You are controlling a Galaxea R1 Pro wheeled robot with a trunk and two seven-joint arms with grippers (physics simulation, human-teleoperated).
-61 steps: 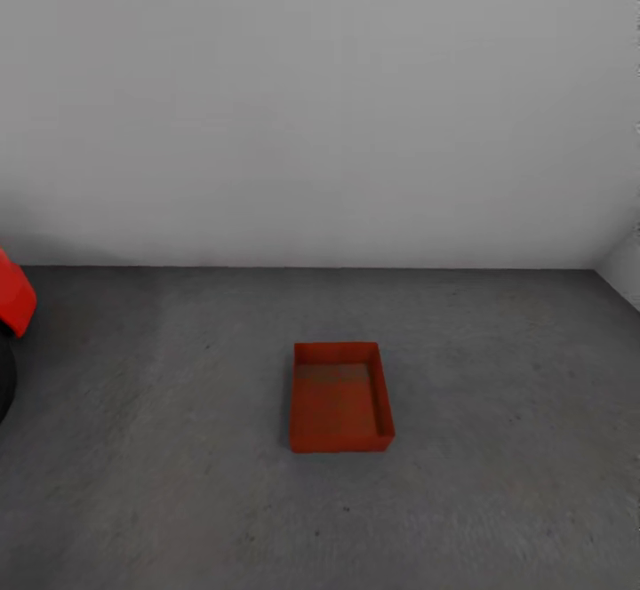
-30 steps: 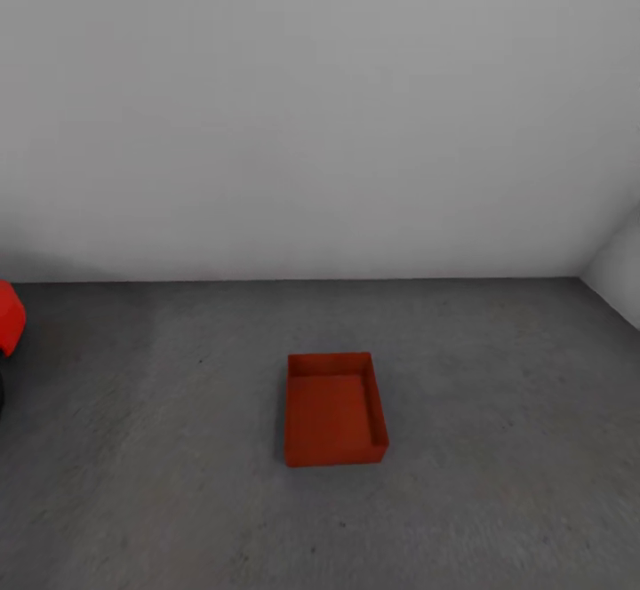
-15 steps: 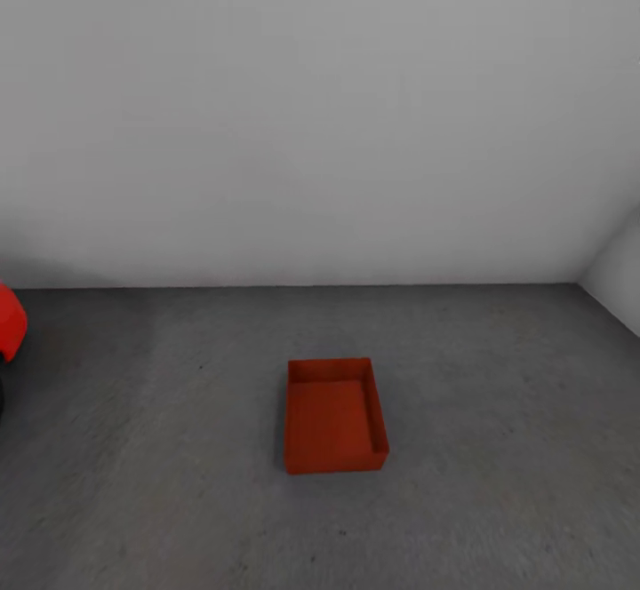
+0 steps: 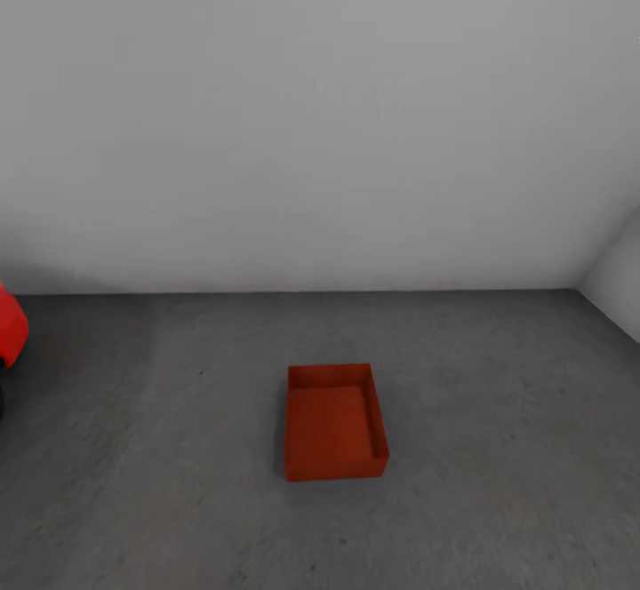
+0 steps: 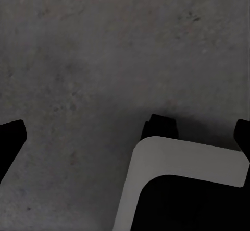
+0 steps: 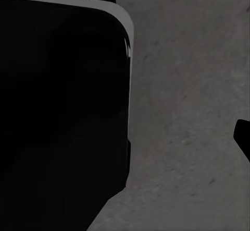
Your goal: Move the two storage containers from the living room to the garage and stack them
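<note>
Shift: Across the earlier head frames the whole scene slid downward and the car drew toward the left edge; that read as the camera moving, with the bin itself staying put.
Bin: one orange-red bin [image 4: 335, 422] sat upright and empty on the grey floor [image 4: 498, 448], well apart from the pale wall [image 4: 320, 128] behind it and from the car.
Second bin: could not be placed from these views; whether it was in the garage yet could not be told.
Car: a sliver of red bodywork [image 4: 11, 323] poked in at the left edge of the head view, well away from the bin.
Left fingers: in the left wrist view a dark fingertip [image 5: 11, 136] hung over bare concrete [image 5: 94, 59] beside a pale-edged dark part of the robot [image 5: 182, 158]; open or closed could not be told, and nothing showed between them.
Right fingers: the right wrist view gave a dark tip [image 6: 243, 134] over concrete [image 6: 182, 85] next to the robot's dark body [image 6: 62, 95]; their state could not be told either.
Progress: likely half done at best, one bin down as the base and the stacking not yet made.
Risk: rolling closer could nudge the light bin out of line; a second bin lowered skewed could catch the tapered rim and sit tilted.
</note>
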